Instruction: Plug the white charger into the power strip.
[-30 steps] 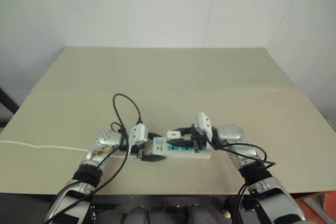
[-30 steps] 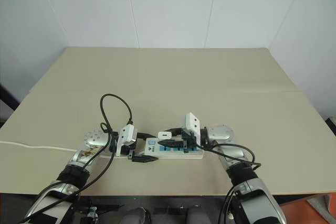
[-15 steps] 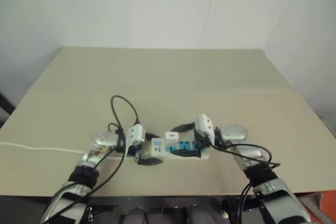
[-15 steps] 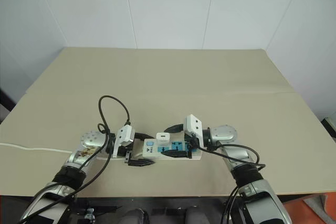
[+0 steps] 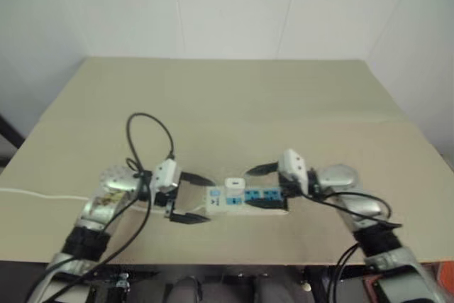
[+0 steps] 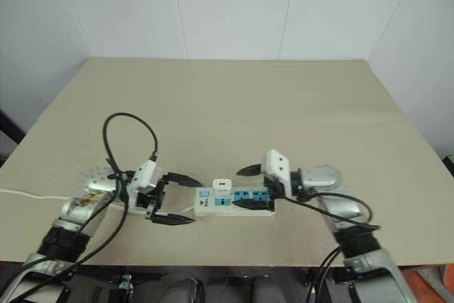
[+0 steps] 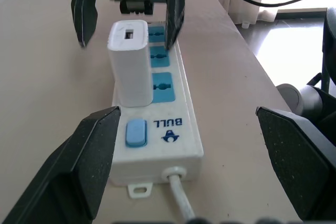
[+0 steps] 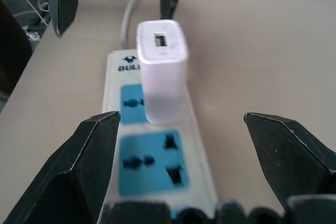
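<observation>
A: Item, white charger (image 7: 130,61)?
B: Upright in power strip (image 7: 157,129)'s end socket, frame centre; I judge it seated.
A: Grippers?
B: Left gripper (image 6: 172,199), right gripper (image 6: 250,187): both open, empty, flanking.

even, soft indoor light falls on the tabletop (image 6: 234,97), and its far edge and corners are as bright as the near edge, with no glare on the matte surface. the left eye view is hazy and washed out; the right eye view is crisper. in the left wrist view strong daylight burns out the floor past the tabletop's edge. there the white charger (image 7: 130,61) is sharp, with a soft shadow along the power strip (image 7: 157,129). in the right wrist view the near sockets and black fingers (image 8: 79,177) are blurred.
</observation>
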Robot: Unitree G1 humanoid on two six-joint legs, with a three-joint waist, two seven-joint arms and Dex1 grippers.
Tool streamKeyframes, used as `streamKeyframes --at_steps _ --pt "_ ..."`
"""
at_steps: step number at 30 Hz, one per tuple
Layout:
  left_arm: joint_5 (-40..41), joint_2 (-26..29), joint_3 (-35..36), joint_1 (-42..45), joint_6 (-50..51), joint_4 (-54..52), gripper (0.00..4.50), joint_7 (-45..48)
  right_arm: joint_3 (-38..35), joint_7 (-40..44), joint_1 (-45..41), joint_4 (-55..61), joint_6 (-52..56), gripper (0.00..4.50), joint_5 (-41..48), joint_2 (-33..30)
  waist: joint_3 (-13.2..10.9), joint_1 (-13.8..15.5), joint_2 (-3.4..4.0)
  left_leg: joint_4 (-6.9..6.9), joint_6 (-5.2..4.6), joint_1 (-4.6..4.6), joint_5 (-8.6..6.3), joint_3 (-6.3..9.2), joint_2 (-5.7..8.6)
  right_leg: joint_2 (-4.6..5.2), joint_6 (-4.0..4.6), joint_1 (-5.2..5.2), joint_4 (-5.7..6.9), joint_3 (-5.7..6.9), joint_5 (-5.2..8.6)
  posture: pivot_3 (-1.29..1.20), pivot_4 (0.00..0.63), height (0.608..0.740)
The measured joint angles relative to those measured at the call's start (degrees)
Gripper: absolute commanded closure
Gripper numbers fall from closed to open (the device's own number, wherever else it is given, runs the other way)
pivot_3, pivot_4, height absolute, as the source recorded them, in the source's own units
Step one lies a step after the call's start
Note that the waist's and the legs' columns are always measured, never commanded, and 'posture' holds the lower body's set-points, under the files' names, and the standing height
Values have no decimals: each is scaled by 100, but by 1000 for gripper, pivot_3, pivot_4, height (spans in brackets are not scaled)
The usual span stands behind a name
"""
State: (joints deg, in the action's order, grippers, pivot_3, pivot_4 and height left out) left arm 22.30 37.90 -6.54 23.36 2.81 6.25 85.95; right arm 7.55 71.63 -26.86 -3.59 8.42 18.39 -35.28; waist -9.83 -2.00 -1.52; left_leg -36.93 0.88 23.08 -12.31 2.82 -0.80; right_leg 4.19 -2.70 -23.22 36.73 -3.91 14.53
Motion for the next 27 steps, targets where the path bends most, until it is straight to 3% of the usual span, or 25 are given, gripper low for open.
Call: streamKeyframes --at_steps 11,19,27 --pt "393 1312 1050 -437 137 -52 18 354 -1674 56 518 839 782 0 768 -1731 -72 -36 3 3 0 12 0 -4 -1 5 0 -8 -5 5 2 0 150 740" --pt "718 1591 1508 -1053 535 -615 18 244 -2183 321 1389 1233 878 0 992 -2188 -78 -29 1 1 0 10 0 -7 -2 6 -4 -7 -1 5 3 0 150 740" --pt "746 1603 1665 -1196 793 -969 18 15 -2297 229 1527 1356 882 0 995 -2244 -79 -42 0 -2 3 7 2 -8 -5 2 -7 -7 3 4 4 0 150 740"
